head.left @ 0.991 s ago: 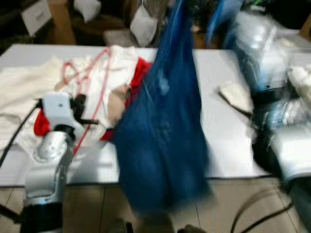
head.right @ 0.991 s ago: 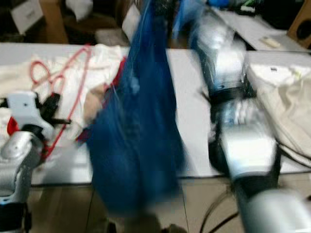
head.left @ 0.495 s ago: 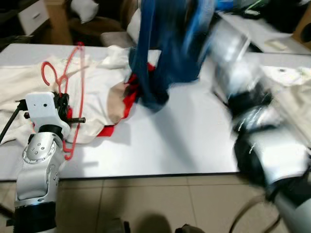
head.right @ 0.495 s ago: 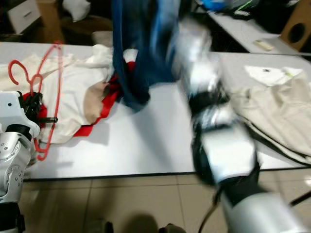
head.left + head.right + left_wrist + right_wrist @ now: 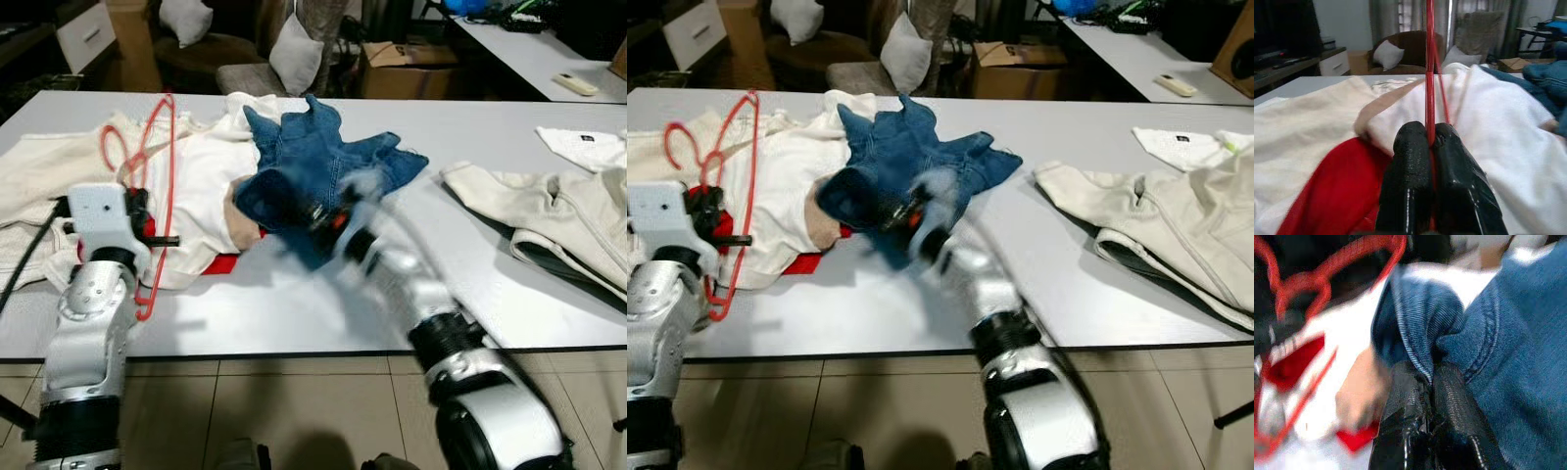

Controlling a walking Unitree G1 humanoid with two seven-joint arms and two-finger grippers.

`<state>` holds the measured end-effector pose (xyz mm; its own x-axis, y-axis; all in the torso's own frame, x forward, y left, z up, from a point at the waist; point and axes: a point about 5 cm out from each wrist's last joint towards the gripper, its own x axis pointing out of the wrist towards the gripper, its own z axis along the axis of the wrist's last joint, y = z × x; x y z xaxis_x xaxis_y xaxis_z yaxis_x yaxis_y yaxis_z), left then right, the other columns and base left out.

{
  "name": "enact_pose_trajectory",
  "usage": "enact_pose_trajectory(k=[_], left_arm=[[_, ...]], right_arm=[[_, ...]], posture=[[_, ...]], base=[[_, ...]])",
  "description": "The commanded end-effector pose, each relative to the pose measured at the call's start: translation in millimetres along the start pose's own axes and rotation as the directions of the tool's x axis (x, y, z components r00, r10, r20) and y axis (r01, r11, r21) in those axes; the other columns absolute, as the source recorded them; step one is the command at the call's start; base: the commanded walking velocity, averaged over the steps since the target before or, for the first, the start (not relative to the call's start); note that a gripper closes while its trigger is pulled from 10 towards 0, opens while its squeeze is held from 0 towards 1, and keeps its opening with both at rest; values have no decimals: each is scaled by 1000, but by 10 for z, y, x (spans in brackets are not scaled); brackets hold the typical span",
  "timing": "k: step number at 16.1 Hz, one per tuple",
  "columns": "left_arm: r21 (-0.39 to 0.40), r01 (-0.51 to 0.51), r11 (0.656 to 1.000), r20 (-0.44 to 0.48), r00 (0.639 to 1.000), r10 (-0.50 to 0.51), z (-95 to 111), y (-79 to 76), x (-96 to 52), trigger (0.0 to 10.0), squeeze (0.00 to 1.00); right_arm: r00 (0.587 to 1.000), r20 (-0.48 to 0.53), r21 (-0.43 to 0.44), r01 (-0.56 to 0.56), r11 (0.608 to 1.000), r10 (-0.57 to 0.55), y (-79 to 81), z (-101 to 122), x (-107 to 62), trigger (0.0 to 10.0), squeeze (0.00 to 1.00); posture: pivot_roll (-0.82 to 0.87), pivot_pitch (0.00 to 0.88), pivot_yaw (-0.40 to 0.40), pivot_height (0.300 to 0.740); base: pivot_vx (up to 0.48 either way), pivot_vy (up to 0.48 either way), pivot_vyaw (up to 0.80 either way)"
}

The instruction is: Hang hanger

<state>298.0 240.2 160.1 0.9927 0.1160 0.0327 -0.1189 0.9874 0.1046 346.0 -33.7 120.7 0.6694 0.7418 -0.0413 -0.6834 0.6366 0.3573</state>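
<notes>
Lying now on the desk (image 5: 294, 313), the denim garment (image 5: 323, 171) is lowered but remains clenched in the right end effector (image 5: 1425, 377); the left end effector (image 5: 1432, 142) grips the red hanger (image 5: 162, 157), nothing hung.

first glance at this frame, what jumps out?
The blue denim garment heaped mid-table, with the right gripper shut on a fold of it and the right arm blurred. Next, the red hanger standing over the white clothes on the table's left, pinched in the left gripper. A cream jacket lies apart on the right side of the white table.
</notes>
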Motion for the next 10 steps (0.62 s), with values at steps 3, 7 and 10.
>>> enact_pose_trajectory(k=[3,7,10], left_arm=[[12,18,1000,0,1000,-18,1,-23,-4,10000,0],[31,20,999,16,1000,-21,33,7,-12,10000,0],[42,38,998,35,999,-40,112,41,37,10000,0]], right_arm=[[993,-73,-95,83,992,-90,-117,-195,-143,10000,1000],[994,-86,-326,-88,941,64,-69,-27,-329,10000,1000],[946,-215,-464,-316,828,241,112,73,-517,10000,1000]], posture=[[-17,0,4,705],[-10,0,-7,705],[-24,0,-1,705]], base=[[0,0,0],[0,0,0],[0,0,0]])
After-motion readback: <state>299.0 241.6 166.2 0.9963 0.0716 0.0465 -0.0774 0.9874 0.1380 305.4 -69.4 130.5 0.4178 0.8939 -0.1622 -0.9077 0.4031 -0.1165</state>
